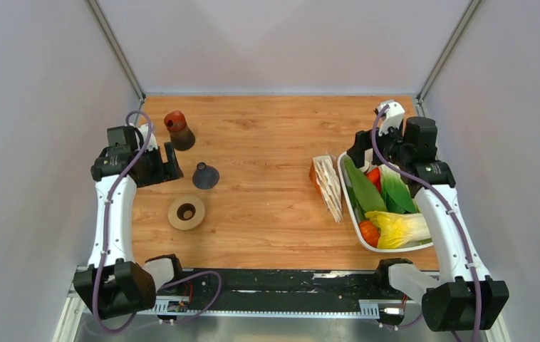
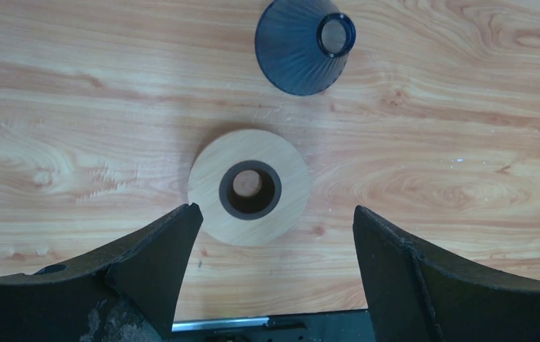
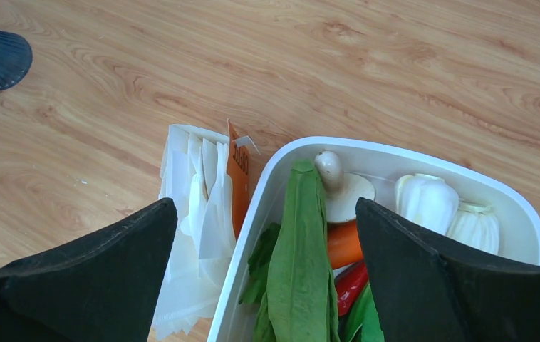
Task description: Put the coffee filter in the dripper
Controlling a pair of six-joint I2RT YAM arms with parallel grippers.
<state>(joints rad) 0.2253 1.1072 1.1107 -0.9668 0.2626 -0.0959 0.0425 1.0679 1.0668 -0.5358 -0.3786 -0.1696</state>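
Right gripper (image 1: 358,151) is hanging released and empty, jaws spread wide, over the far-left corner of the white vegetable tub (image 1: 348,211). No single coffee filter is lying apart. The only filters showing are standing in the filter stack (image 1: 328,187), which is leaning against the tub's left wall, its long axis running far to near. The stack is sitting just near and left of this gripper, and the wrist view is placing it under the left jaw. Right arm is clearly the nearer one.

Dripper (image 1: 205,176) is standing well left of the stack, apparently narrow end up. Left gripper (image 1: 172,161) is hanging just left of it, likewise open and holding nothing, with the tan ring (image 1: 187,212) on its near side.

Judgement: the pick is calling for a short shift left and near, then a descent along the stack's edge.
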